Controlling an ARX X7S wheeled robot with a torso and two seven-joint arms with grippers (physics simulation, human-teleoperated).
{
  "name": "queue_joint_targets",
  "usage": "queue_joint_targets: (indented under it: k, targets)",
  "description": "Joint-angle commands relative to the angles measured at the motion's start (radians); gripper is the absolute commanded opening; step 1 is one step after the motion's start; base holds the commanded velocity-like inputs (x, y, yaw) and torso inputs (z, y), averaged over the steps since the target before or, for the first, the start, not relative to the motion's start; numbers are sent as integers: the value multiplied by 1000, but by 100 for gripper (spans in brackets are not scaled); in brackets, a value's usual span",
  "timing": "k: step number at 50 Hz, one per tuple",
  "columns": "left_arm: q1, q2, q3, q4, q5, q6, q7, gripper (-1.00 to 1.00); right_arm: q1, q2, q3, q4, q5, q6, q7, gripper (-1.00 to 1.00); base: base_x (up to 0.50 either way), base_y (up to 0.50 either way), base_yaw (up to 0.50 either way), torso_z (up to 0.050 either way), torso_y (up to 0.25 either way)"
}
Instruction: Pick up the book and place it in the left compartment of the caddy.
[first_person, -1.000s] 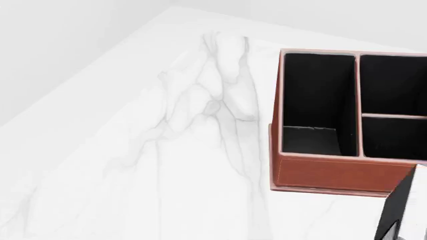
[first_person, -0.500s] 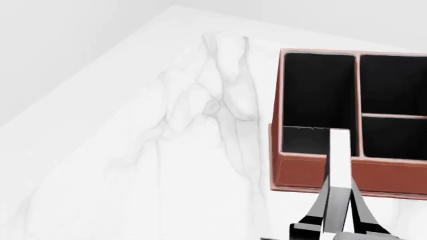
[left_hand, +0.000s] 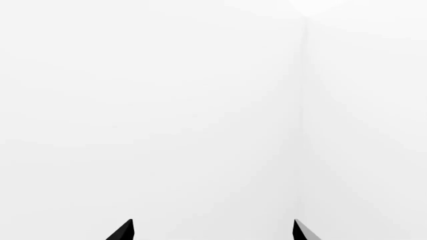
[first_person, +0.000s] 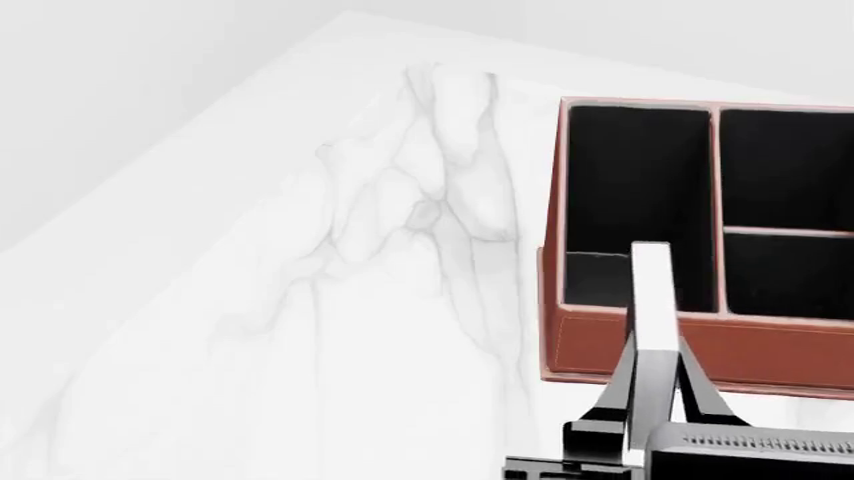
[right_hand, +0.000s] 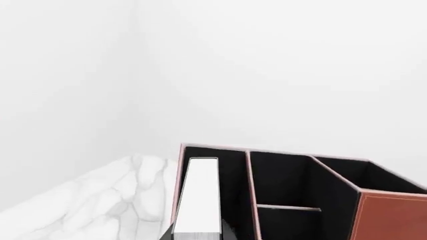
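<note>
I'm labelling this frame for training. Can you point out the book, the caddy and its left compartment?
book (first_person: 650, 300), head view: white page edge.
caddy (first_person: 641, 350), head view: reddish-brown front wall.
left compartment (first_person: 627, 170), head view: black interior, far half.

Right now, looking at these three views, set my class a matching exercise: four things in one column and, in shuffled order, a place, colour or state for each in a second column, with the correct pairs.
Column 1
1. book
2. caddy
3. table
4. left gripper

Column 2
A. white marble with grey veins
B. reddish-brown outside, black inside
C. open, only wall in front of it
D. held edge-up by the right gripper over the left compartment

Pairs: 1-D, 2-B, 3-A, 4-C
</note>
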Motion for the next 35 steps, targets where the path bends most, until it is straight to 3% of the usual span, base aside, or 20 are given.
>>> queue_joint_targets:
  k: [1, 8, 15, 35]
  targets:
    - [-38, 19, -23, -38, 2, -48, 26, 100, 71, 28, 71, -158, -30, 123, 22, -100, 0, 0, 0, 0, 11]
    - [-37, 17, -22, -31, -1, -51, 23, 100, 179, 39, 73, -226, 26, 266, 58, -100, 0, 0, 0, 2, 0]
    - [-38, 16, -22, -33, -3, -51, 20, 100, 271, 25, 65, -170, 50, 299, 27, -100, 0, 0, 0, 0, 1]
    - [-32, 15, -23, -34, -8, -45, 16, 100, 530, -57, -35, 163, 2, 233, -173, -100, 0, 0, 0, 0, 1]
